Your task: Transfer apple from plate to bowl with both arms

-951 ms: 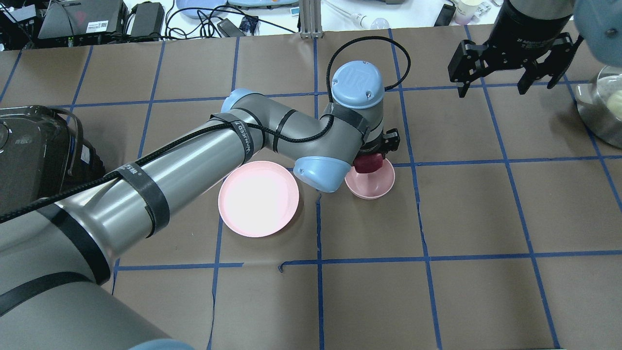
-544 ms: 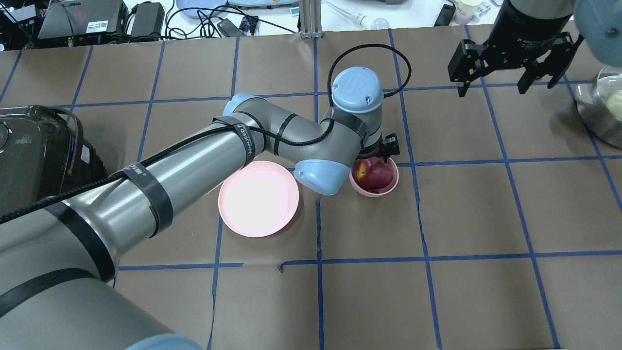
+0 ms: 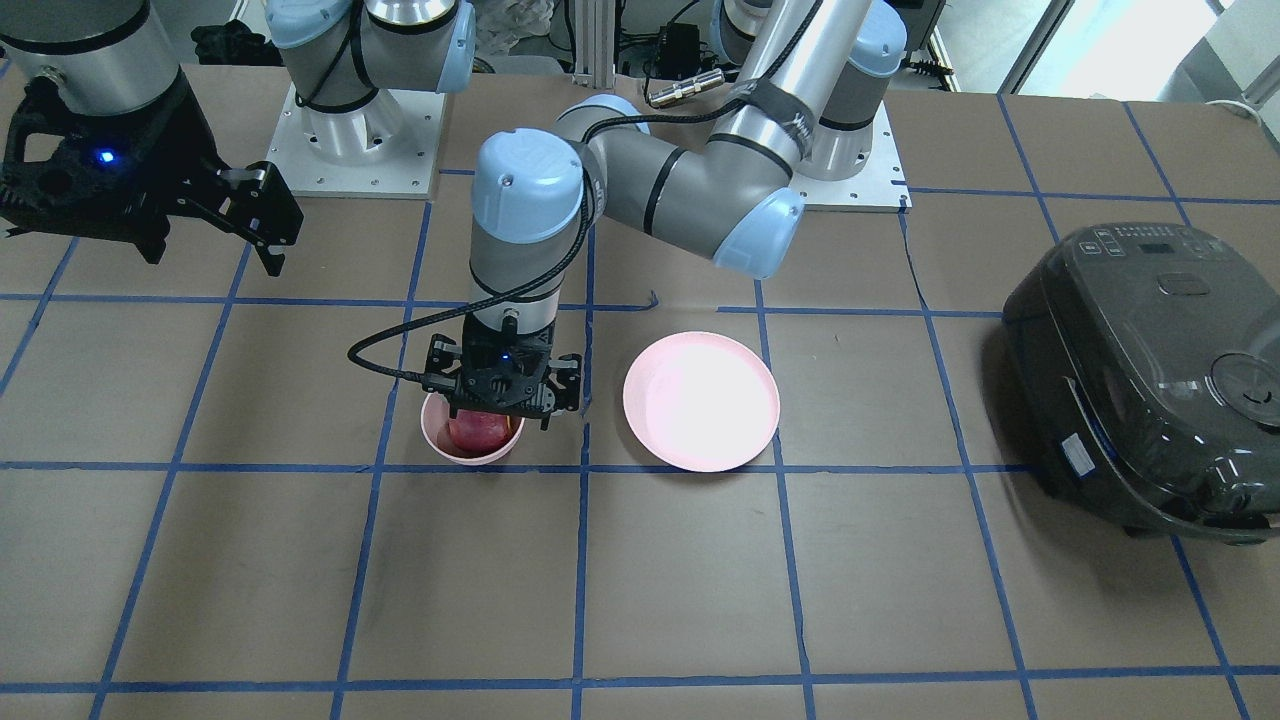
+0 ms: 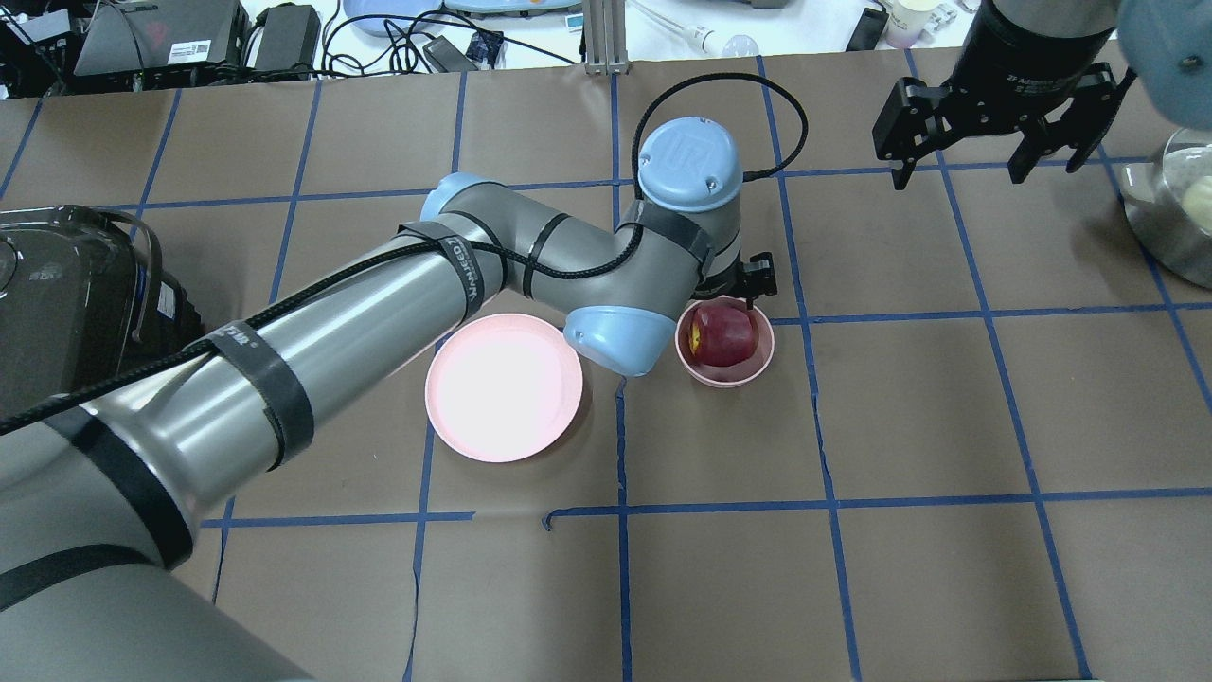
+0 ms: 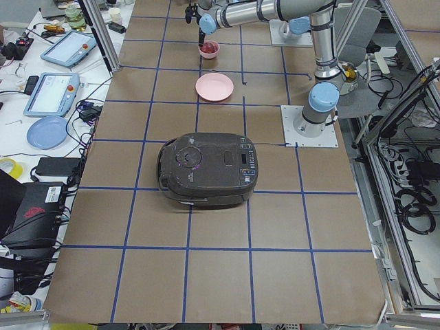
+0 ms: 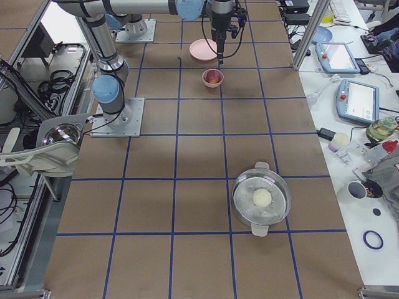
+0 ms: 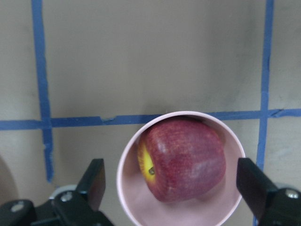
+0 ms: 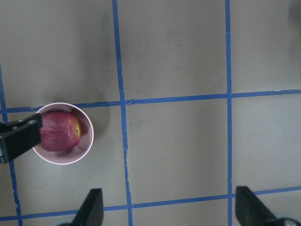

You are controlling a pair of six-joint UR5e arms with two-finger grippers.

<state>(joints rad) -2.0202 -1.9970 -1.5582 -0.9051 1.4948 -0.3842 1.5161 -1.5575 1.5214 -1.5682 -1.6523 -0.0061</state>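
Observation:
The dark red apple (image 4: 724, 333) lies in the small pink bowl (image 4: 765, 358), yellow patch to the side; it also shows in the left wrist view (image 7: 186, 165) and the front view (image 3: 478, 430). The flat pink plate (image 4: 504, 386) is bare, just left of the bowl. My left gripper (image 7: 174, 183) hangs open right above the bowl, its fingers (image 7: 94, 181) wide apart on either side of the rim, holding nothing. My right gripper (image 4: 985, 142) is open and empty, high at the far right, with the bowl (image 8: 87, 150) at the edge of its wrist view.
A black rice cooker (image 4: 76, 294) stands at the table's left end. A metal pot (image 4: 1174, 218) with a pale ball in it stands at the right end. The left arm's elbow and wrist (image 4: 530, 256) overhang the plate's far edge.
One second ago the left gripper held the apple just above the bowl. It has let go, the apple now rests in the bowl, and the wrist has drawn back slightly. The right arm has not moved.

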